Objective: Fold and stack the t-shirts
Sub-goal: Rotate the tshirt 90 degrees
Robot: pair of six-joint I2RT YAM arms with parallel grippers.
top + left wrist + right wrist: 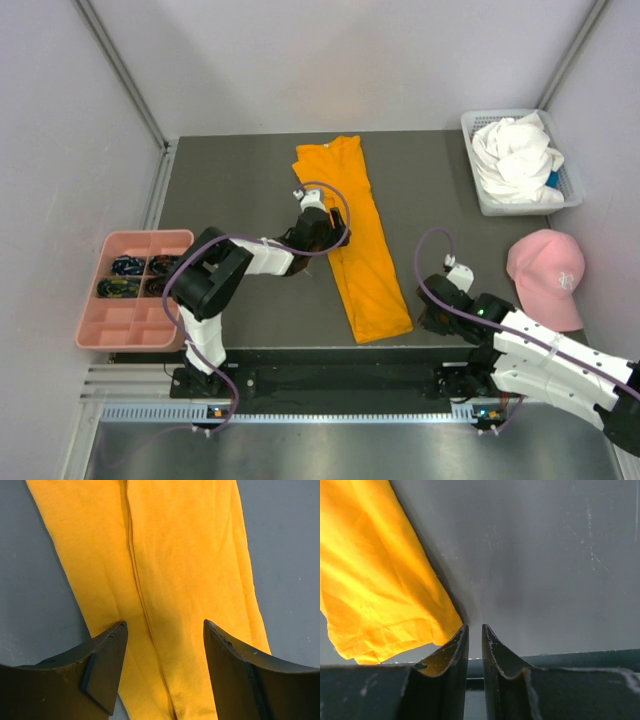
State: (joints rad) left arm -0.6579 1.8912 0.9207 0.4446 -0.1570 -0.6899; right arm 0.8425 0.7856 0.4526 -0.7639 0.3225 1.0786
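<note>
Where the orange shirt (352, 240) lies folded into a long strip down the middle of the table (230, 180), the left gripper (165, 629) hangs over its midsection with jaws wide apart, clamping nothing. The right gripper (475, 630) sits low just beside the strip's near corner, jaws a slit apart, nothing between them. The white shirt (515, 155) is heaped in the basket (478, 205) at the far right.

Plain orange tee (352, 235), white tee (515, 155), pink cap (548, 272), grey tbl (230, 180)
</note>
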